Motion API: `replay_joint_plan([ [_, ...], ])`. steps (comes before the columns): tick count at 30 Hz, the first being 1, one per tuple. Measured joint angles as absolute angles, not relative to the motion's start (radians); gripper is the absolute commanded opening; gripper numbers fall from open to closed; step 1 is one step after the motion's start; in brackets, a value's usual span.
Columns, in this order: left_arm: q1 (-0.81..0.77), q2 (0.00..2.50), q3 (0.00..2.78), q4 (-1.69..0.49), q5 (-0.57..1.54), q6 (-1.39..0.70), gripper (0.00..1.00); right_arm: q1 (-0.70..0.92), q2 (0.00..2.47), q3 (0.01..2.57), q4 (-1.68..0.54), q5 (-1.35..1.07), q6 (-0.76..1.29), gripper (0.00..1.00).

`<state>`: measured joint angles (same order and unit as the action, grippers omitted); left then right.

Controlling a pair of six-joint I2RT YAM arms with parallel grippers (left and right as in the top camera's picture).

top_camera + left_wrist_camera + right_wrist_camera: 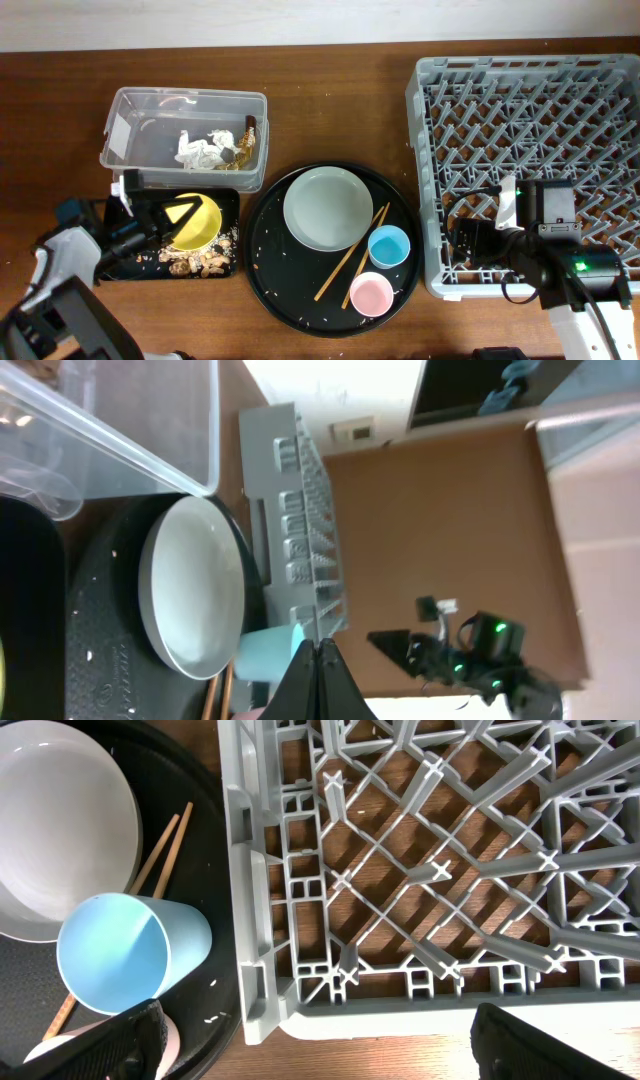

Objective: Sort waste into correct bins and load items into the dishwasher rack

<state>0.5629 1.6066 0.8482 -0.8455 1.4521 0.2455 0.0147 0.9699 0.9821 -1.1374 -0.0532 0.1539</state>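
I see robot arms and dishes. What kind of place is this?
Probably a robot test table staged like a kitchen clean-up: grey dishwasher rack, round black tray of dishes, clear tub holding crumpled tissue.

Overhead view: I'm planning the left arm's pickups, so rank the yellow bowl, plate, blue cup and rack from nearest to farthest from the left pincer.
1. yellow bowl, beneath the left pincer
2. plate, centre
3. blue cup, right of the plate
4. rack, far right
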Motion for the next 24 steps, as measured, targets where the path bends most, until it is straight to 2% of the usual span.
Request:
replay_joint_plan([
  [2, 0.549, 1.562, 0.848, -0.845, 1.336, 0.243, 0.01, 0.015, 0.97, 0.982, -1.137, -0.053, 0.155, 0.98],
  [3, 0.543, 1.547, 0.848, -0.845, 1.255, 0.234, 0.13, 0.015, 0.97, 0.982, -1.137, -0.053, 0.154, 0.98],
  [4, 0.535, 1.538, 0.848, -0.844, 1.127, 0.208, 0.16, 0.015, 0.97, 0.982, -1.138, -0.053, 0.154, 0.98],
  [5, 0.528, 1.538, 0.848, -0.838, 1.083, 0.194, 0.21, 0.015, 0.97, 0.982, -1.137, -0.053, 0.154, 0.98],
  [8, 0.487, 1.538, 0.849, -0.83, 0.97, 0.165, 0.27, 0.015, 0.97, 0.982, -1.137, -0.053, 0.154, 0.98],
  [14, 0.312, 1.472, 0.901, -0.83, 0.752, 0.118, 0.29, 0.015, 0.97, 0.982, -1.136, -0.053, 0.154, 0.99],
  [20, 0.061, 1.441, 0.935, -0.819, 0.297, -0.014, 0.28, 0.015, 0.97, 0.982, -1.136, -0.054, 0.153, 0.98],
  [24, -0.05, 1.441, 0.935, -0.819, 0.028, -0.091, 0.29, 0.015, 0.97, 0.982, -1.136, -0.053, 0.154, 0.98],
])
